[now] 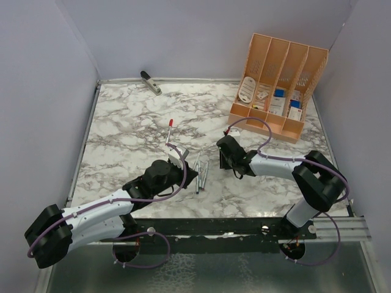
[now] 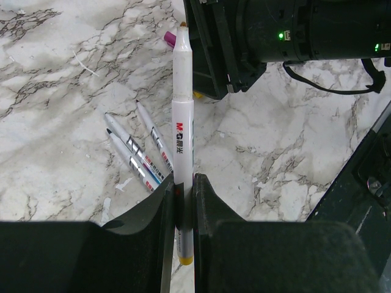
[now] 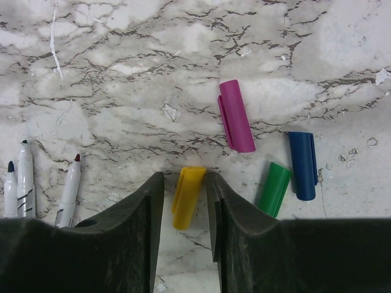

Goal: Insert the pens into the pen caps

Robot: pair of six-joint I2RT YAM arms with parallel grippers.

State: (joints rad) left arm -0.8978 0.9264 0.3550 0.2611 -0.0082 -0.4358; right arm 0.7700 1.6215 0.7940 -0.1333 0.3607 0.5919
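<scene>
My left gripper is shut on a white pen with a yellow end, its bare tip pointing at the right arm. Down at the table, my right gripper is open with its fingers either side of the yellow pen cap; the right finger is close against it and a gap shows on the left. Magenta, green and blue pen caps lie just beyond. Three uncapped pens lie between the arms. A red-capped pen lies farther back.
An orange desk organiser with small boxes stands at the back right. A grey stapler-like tool lies at the back left by the wall. Purple walls close in the marble table on three sides.
</scene>
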